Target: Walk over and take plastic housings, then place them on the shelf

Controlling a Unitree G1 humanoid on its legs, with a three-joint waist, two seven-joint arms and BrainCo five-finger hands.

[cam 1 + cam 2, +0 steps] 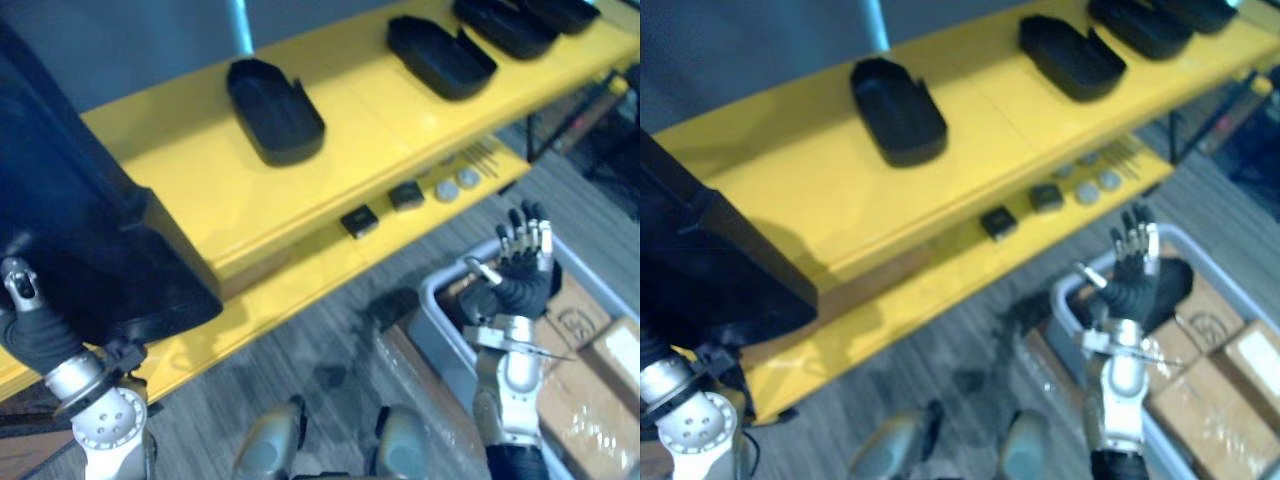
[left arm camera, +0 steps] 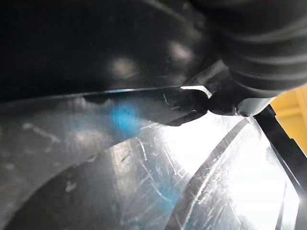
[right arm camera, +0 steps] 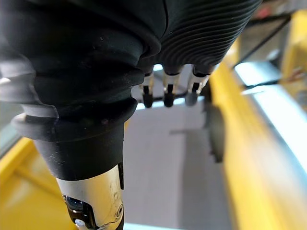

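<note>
The left hand (image 1: 38, 338) is under a big black plastic housing (image 1: 90, 230) at the left end of the yellow shelf (image 1: 200, 170). Its fingers are closed, gripping the housing. More housings (image 1: 275, 110) lie along the shelf. The right hand (image 1: 518, 262), fingers straight, hangs over a grey bin (image 1: 440, 345).

Over on our right side, the right arm (image 1: 508, 385) is standing almost upright, silver forearm rising from the lower right. Our right hand (image 1: 518, 268) is riding high on top of it, palm turned away from us. Its fingers (image 1: 530, 235) are stretching straight up and slightly fanned, the thumb (image 1: 483, 270) is jutting out toward our left, and the hand is gripping nothing. On the other side, our left arm (image 1: 105, 420) is coming up from the lower left corner and angling outward. Our left hand (image 1: 35, 325) is pointing up and away, and its dark ribbed cover (image 2: 259, 43) is bulging at the wrist.
</note>
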